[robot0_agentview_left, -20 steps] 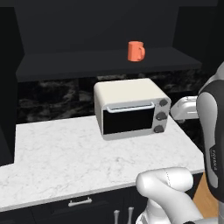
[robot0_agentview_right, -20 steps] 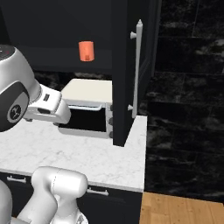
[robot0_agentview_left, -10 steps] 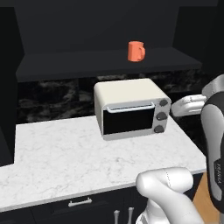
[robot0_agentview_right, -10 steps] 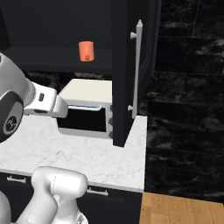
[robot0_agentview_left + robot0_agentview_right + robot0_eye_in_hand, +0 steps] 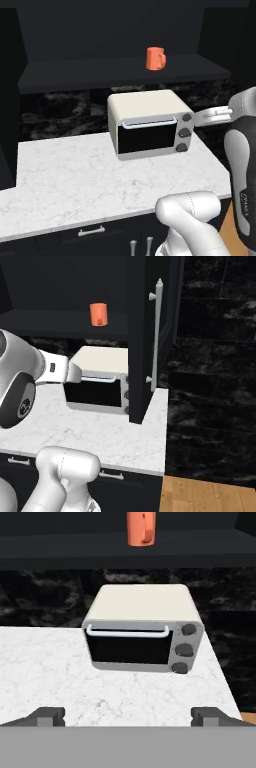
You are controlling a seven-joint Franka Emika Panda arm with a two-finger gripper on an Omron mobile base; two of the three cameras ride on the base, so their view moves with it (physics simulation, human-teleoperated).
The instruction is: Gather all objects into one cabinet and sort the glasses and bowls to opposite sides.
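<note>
Fingertips of the gripper (image 5: 128, 716) were seen spread wide apart with nothing between them, pointed over the white marble counter (image 5: 80, 180) toward the cream toaster oven (image 5: 144, 628). Up on the dark shelf (image 5: 100, 67) of the black wall cabinet, the plain orange handled mug (image 5: 155, 58) was seen standing upright above the oven, and the tall black door (image 5: 145, 331) with its long silver bar handle (image 5: 156, 331) was seen swung open at the shelf's right.
</note>
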